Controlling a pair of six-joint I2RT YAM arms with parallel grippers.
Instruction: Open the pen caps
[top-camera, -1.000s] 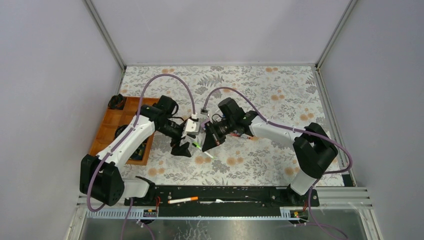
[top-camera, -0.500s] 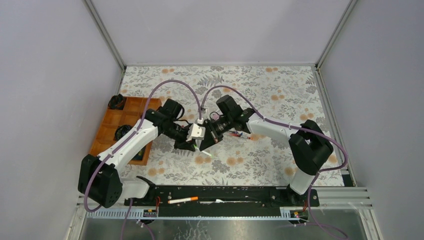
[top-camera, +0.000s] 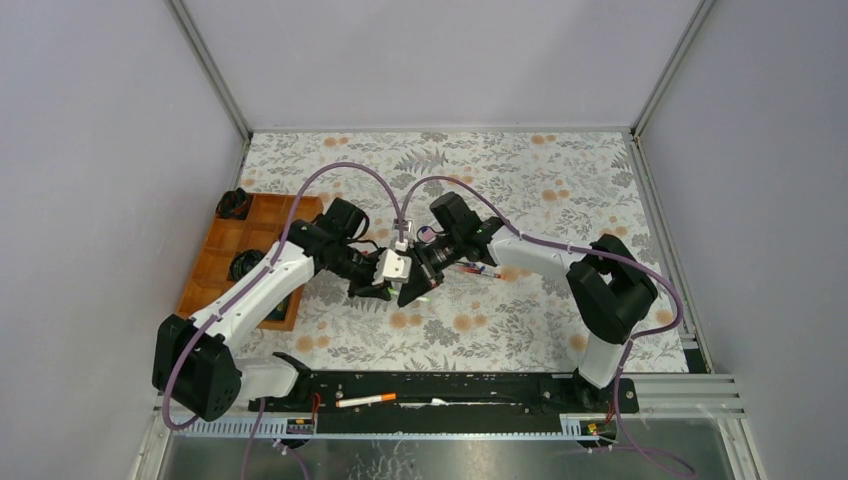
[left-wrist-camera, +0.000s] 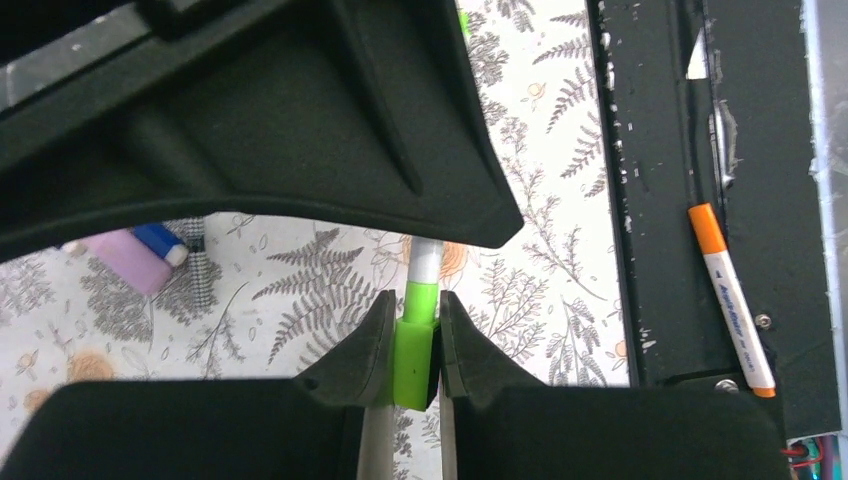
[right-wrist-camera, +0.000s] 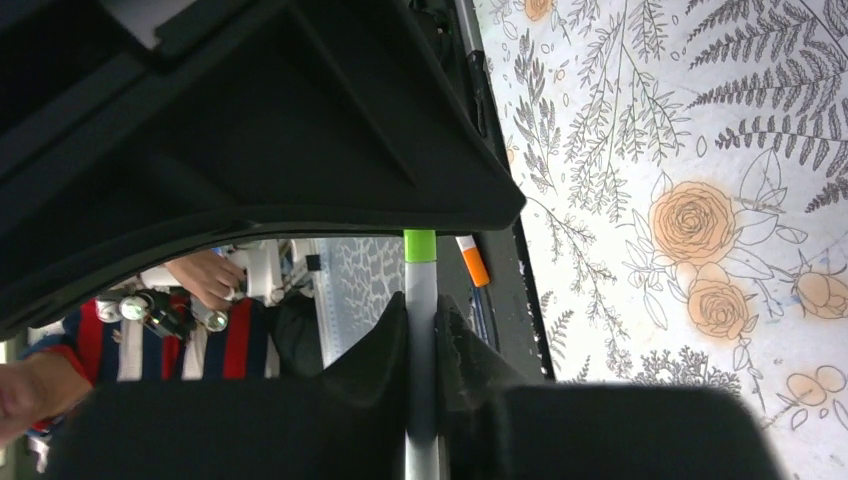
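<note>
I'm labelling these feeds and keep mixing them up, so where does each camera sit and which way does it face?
Top external: fixed above and behind the arm bases, looking down on the floral table; both arms show, left gripper meeting right gripper.
Left wrist: on the left arm, looking past its own fingers, shut on the green cap.
Right wrist: on the right arm, looking past its own fingers, gripping the green pen.
Shared: both wrist views show that pen and the orange pen on the base rail.
</note>
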